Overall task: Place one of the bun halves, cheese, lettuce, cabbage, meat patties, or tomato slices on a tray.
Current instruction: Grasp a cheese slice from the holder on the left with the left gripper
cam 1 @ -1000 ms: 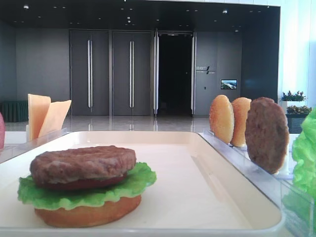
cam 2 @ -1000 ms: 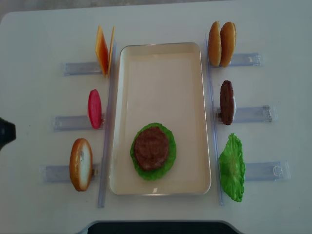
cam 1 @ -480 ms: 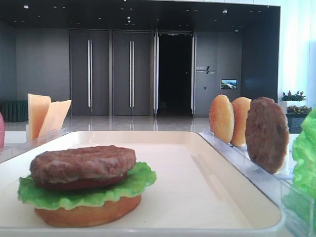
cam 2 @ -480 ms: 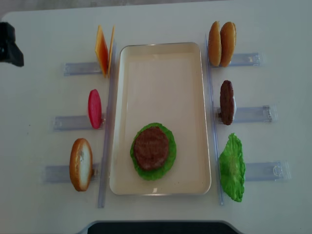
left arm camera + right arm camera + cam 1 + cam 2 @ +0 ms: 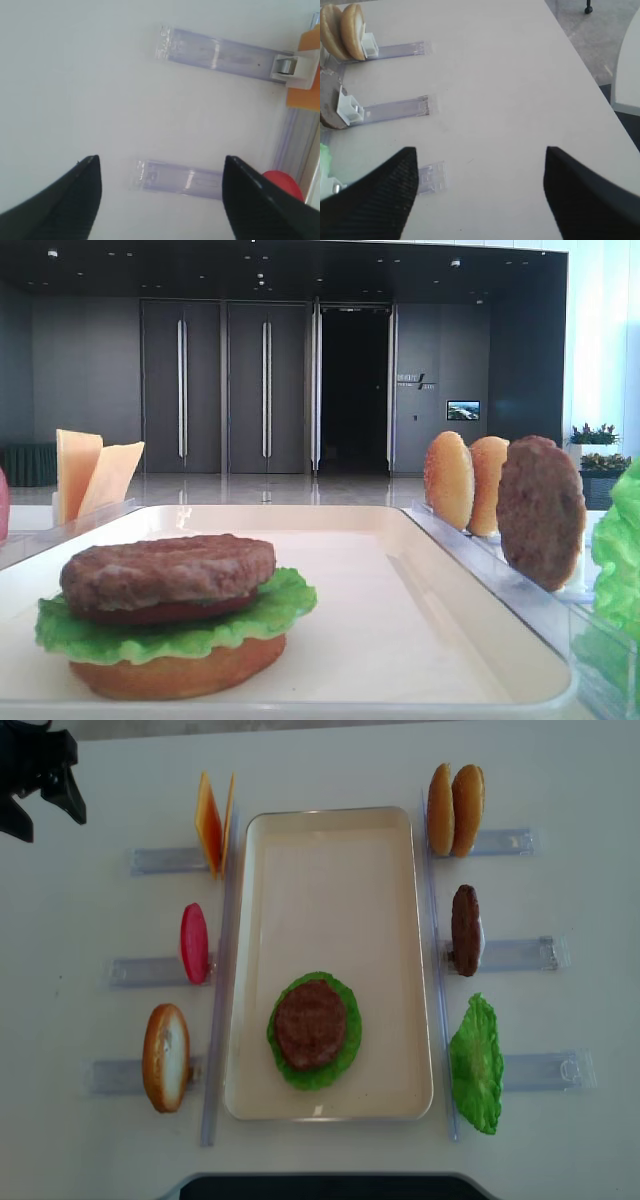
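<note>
On the cream tray (image 5: 330,850) lies a stack: a meat patty (image 5: 311,1022) on a tomato slice (image 5: 170,612), lettuce (image 5: 345,1056) and a bun half (image 5: 180,675). Left of the tray stand the cheese slices (image 5: 210,820), a tomato slice (image 5: 194,942) and a bun half (image 5: 166,1056). To its right stand two bun halves (image 5: 455,808), a patty (image 5: 465,928) and lettuce (image 5: 476,1063). My left gripper (image 5: 48,820) hovers open and empty at the far left corner, left of the cheese (image 5: 310,65). Over bare table right of the holders, my right gripper (image 5: 480,150) is open and empty.
Clear plastic holders (image 5: 165,860) lie on the white table on both sides of the tray. One holder (image 5: 175,177) lies below the left gripper, with the tomato slice (image 5: 287,185) at its end. The table edge (image 5: 580,60) runs right of the right gripper.
The left gripper has moved from the table's left edge toward the far left corner, still open. Nothing on the tray or in the holders has shifted.
</note>
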`<state>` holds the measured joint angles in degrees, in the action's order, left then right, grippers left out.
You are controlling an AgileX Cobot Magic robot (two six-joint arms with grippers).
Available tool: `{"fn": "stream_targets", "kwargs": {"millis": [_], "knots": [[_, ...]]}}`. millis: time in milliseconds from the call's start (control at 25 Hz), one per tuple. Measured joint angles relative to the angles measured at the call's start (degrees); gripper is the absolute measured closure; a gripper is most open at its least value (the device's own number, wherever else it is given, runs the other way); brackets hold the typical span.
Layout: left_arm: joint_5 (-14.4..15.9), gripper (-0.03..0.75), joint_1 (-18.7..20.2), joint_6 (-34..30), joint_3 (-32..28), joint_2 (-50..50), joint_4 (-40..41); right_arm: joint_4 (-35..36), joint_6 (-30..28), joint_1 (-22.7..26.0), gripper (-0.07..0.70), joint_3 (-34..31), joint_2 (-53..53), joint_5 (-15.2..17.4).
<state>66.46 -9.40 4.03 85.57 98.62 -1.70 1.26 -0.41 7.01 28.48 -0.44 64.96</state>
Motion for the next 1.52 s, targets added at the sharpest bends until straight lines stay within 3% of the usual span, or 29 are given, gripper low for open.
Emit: {"fn": "stream_targets", "kwargs": {"millis": [120,280,760,880,1240,1520], "knots": [[2.68,0.142,0.00,0.79,2.95,2.46,0.00,0.00,0.00,0.00,0.104,0.00,0.00,0.00],[3.37,0.142,1.20,0.98,4.83,3.03,1.35,0.00,0.00,0.00,0.104,0.00,0.00,0.00],[3.48,0.142,16.80,9.52,5.27,3.03,4.62,0.00,0.00,0.00,0.104,0.00,0.00,0.01],[2.13,0.142,19.31,11.73,5.35,3.14,4.26,0.00,0.00,0.00,0.104,0.00,0.00,0.01],[0.33,0.142,20.00,14.41,12.57,8.82,-1.64,0.00,0.00,0.00,0.104,0.00,0.00,0.01],[2.15,0.142,20.00,15.57,21.82,17.03,-5.72,0.00,0.00,0.00,0.104,0.00,0.00,0.01]]}}
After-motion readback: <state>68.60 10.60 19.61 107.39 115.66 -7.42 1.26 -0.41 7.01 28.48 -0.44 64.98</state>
